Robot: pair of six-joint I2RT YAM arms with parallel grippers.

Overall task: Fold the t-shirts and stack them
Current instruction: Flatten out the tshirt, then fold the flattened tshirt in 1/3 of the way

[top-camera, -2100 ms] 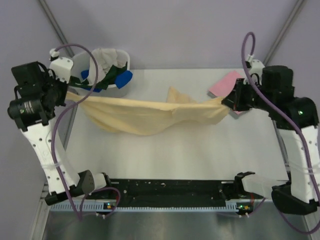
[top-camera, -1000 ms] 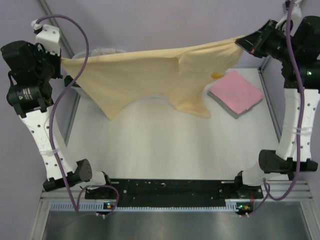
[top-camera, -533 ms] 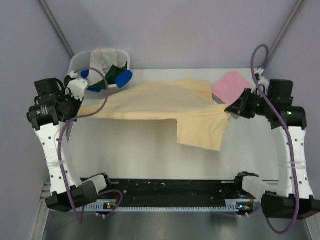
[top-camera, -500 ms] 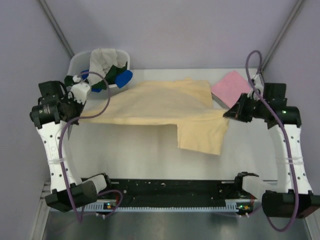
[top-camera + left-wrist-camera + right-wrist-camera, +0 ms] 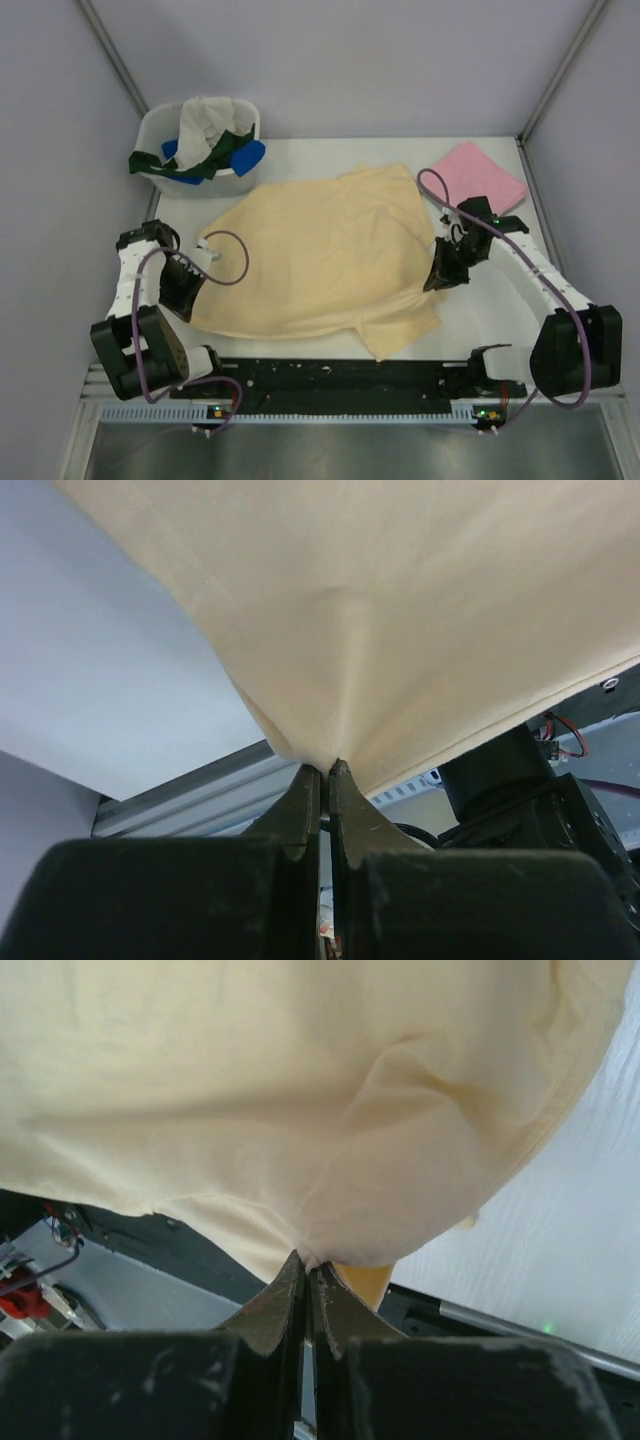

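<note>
The peach-yellow t-shirt (image 5: 320,250) lies spread across the middle of the table (image 5: 320,160). The left fingers (image 5: 300,805) and right fingers (image 5: 283,1300) each pinch one of its side edges.

Yellow shirt (image 5: 320,250) spread out, pink shirt (image 5: 478,178) folded, three more in the tub (image 5: 158,122).
The yellow shirt lies open and mostly flat mid-table (image 5: 300,160), side edges pinched by the left gripper (image 5: 326,768) and right gripper (image 5: 305,1258). The pink shirt is a neat square at far right. The white shirt (image 5: 205,115), green shirt (image 5: 200,162) and blue shirt (image 5: 248,155) lie crumpled.
</note>
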